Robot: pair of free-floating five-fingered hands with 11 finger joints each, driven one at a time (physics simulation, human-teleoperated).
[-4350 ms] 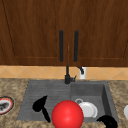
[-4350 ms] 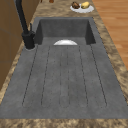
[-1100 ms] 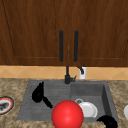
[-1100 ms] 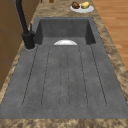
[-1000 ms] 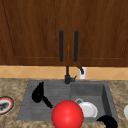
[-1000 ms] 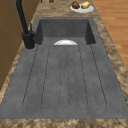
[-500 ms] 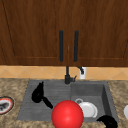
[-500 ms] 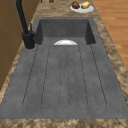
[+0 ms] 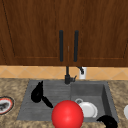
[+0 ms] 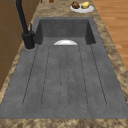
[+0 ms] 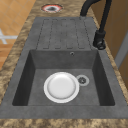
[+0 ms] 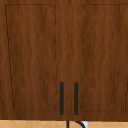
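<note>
My left hand [image 9: 37, 94] hovers over the ribbed drainboard [image 9: 53, 91] at the sink's left, fingers straight and pointing up, thumb stretched down to the right; it holds nothing. My right hand [image 9: 108, 121] shows as a dark curved shape at the sink's front right corner, cut by the picture's lower edge. A red ball [image 9: 67, 114] sits at the front edge between the hands, touching neither. A white plate [image 9: 88, 109] [image 11: 61, 87] lies flat in the basin beside the drain [image 11: 82, 80]; its rim [image 10: 65, 42] peeks over the basin's edge in the left side view.
The black faucet [image 9: 67, 75] [image 10: 27, 37] [image 11: 100, 40] stands behind the sink. A red-rimmed plate [image 9: 5, 105] [image 11: 51, 8] rests on the left counter, a bowl of fruit [image 10: 81, 6] on the right one. A closed wooden cabinet with two black handles [image 12: 61, 98] hangs above.
My left hand stands a little higher than 4.3 s ago. Over the last second nothing has visibly moved.
</note>
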